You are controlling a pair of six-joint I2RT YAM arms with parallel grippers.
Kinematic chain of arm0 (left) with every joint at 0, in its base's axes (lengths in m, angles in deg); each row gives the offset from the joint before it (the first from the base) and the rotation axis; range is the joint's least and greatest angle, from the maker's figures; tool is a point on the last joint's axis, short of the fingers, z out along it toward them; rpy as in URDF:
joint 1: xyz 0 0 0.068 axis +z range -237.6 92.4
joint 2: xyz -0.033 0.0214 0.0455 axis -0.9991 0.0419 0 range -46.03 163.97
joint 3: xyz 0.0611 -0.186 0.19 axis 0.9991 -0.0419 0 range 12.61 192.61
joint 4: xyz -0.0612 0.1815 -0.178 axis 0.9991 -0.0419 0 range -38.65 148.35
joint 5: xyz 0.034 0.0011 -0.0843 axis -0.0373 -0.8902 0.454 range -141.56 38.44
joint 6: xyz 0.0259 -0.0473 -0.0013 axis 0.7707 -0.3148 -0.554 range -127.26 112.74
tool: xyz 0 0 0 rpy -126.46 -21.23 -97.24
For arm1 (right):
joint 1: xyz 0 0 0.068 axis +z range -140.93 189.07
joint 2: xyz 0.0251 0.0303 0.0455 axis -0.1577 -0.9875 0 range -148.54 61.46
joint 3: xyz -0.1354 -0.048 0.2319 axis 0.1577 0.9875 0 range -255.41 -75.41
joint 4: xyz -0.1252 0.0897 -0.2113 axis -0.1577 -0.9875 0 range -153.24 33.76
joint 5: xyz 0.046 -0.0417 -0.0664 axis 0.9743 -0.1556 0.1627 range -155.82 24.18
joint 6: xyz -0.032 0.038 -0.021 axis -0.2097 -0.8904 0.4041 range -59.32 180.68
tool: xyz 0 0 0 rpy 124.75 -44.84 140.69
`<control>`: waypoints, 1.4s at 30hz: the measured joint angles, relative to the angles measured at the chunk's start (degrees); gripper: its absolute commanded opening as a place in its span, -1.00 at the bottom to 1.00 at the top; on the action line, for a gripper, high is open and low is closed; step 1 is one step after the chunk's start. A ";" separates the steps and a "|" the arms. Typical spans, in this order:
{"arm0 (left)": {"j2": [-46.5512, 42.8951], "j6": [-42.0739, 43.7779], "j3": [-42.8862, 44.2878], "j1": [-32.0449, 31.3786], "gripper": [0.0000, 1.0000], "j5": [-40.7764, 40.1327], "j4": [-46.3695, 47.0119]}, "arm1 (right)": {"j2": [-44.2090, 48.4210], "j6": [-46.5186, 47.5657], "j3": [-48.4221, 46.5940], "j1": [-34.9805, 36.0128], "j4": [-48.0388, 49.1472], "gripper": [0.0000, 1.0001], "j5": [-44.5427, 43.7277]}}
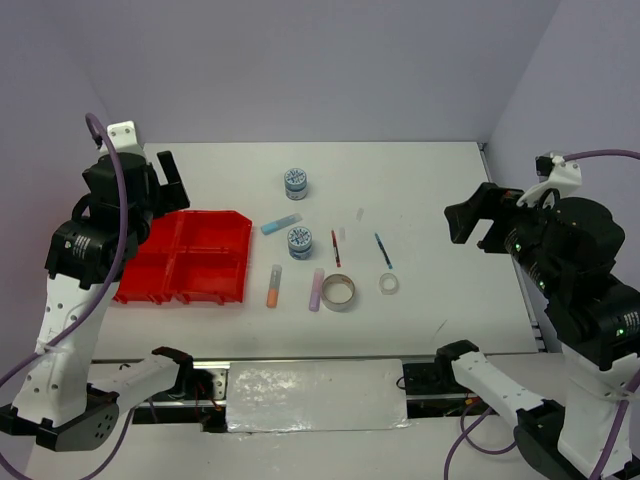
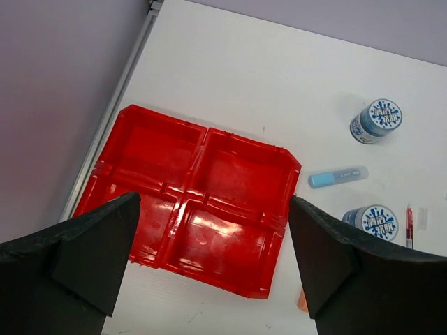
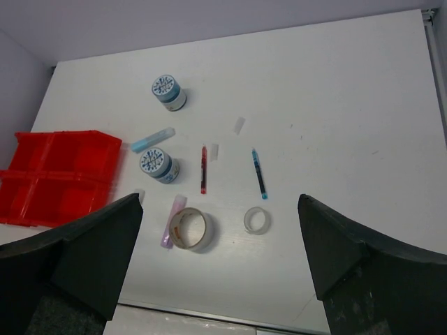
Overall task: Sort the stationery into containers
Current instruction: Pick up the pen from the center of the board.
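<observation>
The stationery lies loose on the white table [image 1: 440, 180], none of it in the red tray [image 1: 190, 257], whose four compartments sit to the left of the items. Just right of the tray are a light-blue stick [image 1: 281, 224], an orange stick [image 1: 273, 285] and a lilac stick [image 1: 317, 289]. The lilac stick lies right beside the grey tape ring [image 1: 338, 292]. The clear tape ring [image 1: 389, 284] lies just below the teal pen [image 1: 383, 251], and the red pen [image 1: 336, 248] is beside the near tub [image 1: 300, 238]. The far tub [image 1: 295, 181] stands apart behind them.

Both tub lids carry a blue splat print with lettering too small to read.

The left arm is raised and bent over the tray's far-left corner, with the left gripper [image 2: 214, 202] spread wide, holding nothing and looking down onto the tray. The right arm is raised at the right edge, with the right gripper [image 3: 220, 202] equally wide and bare, well apart from the items.
</observation>
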 measured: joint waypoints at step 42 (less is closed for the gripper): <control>2.14 0.04 0.35 0.00 0.99 14.64 -2.25 | -53.86 10.32 27.04 1.46 25.22 0.06 9.25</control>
